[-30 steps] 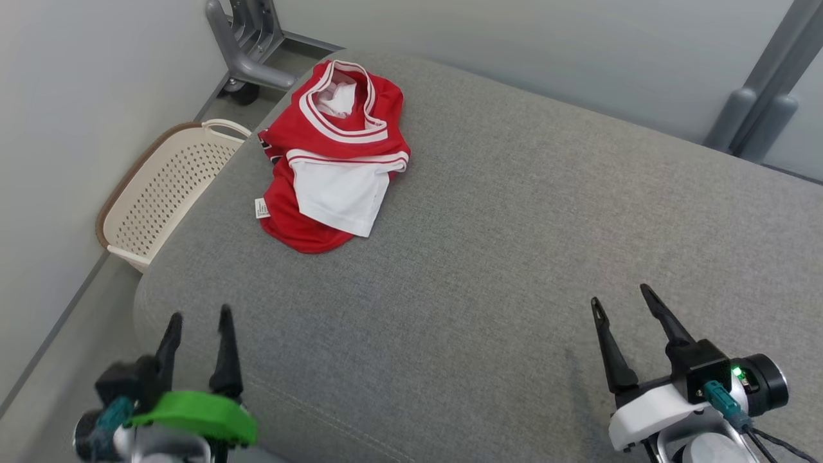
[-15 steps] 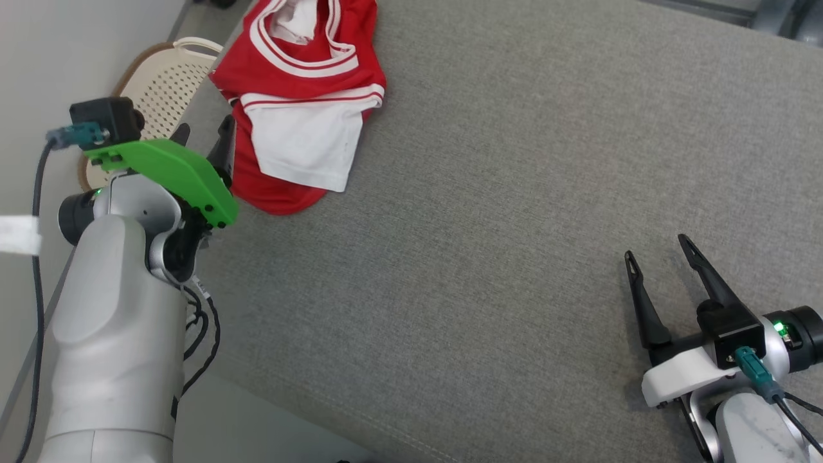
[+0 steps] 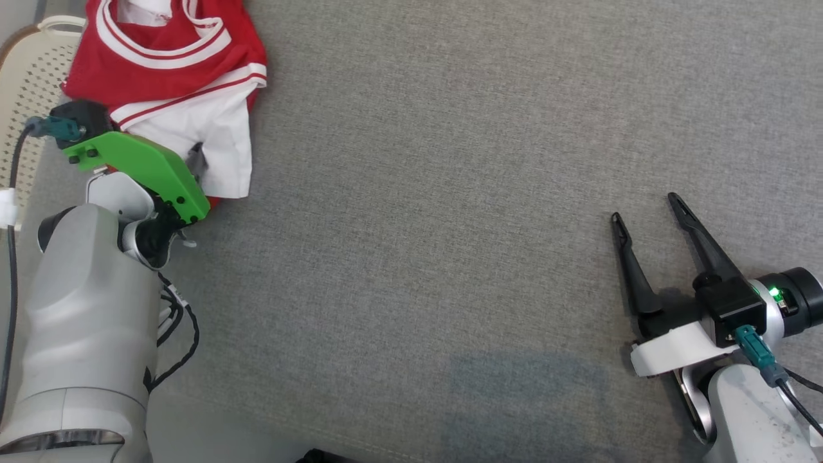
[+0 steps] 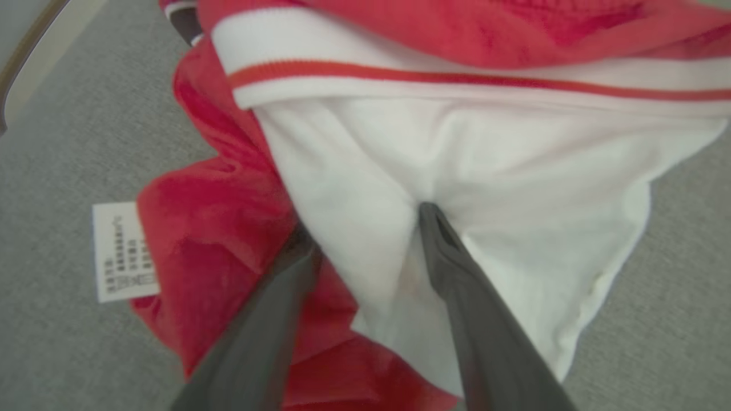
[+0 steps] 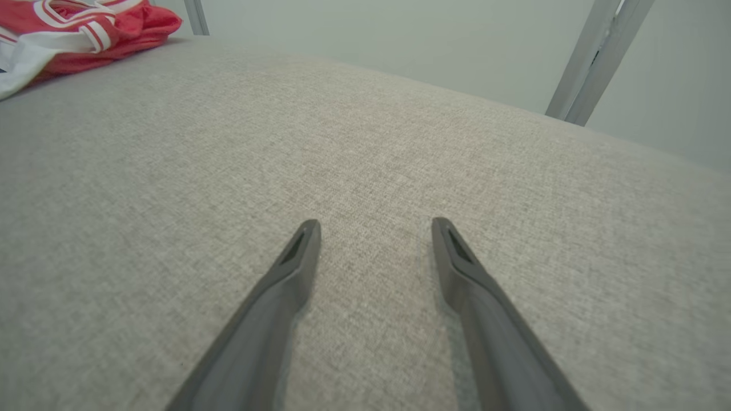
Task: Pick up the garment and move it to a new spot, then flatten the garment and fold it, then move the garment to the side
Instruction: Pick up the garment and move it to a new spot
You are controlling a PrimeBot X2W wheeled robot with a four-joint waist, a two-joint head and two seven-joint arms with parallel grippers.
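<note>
The garment point(image 3: 167, 71) is a crumpled red jersey with white trim and a white panel, lying at the far left of the grey cushion point(image 3: 418, 193). My left gripper point(image 3: 193, 164) sits on its near edge, mostly hidden under the green wrist mount. In the left wrist view the left gripper point(image 4: 364, 222) presses its tips into the garment point(image 4: 514, 171), jaws apart, a fold of white cloth bunched between them. My right gripper point(image 3: 645, 207) rests open over bare cushion at the lower right, far from the garment. The right wrist view shows the right gripper point(image 5: 374, 222) with nothing between its fingers and the garment point(image 5: 68, 34) far off.
A cream perforated basket point(image 3: 26, 71) stands beside the cushion's left edge, just behind my left arm. A white care label point(image 4: 123, 251) sticks out of the red cloth. A grey metal post point(image 5: 594, 57) rises beyond the cushion's far side.
My left arm has reached forward from the lower left to the garment's near edge and its tips now press into the cloth. The head view has shifted. The right gripper stays open.
</note>
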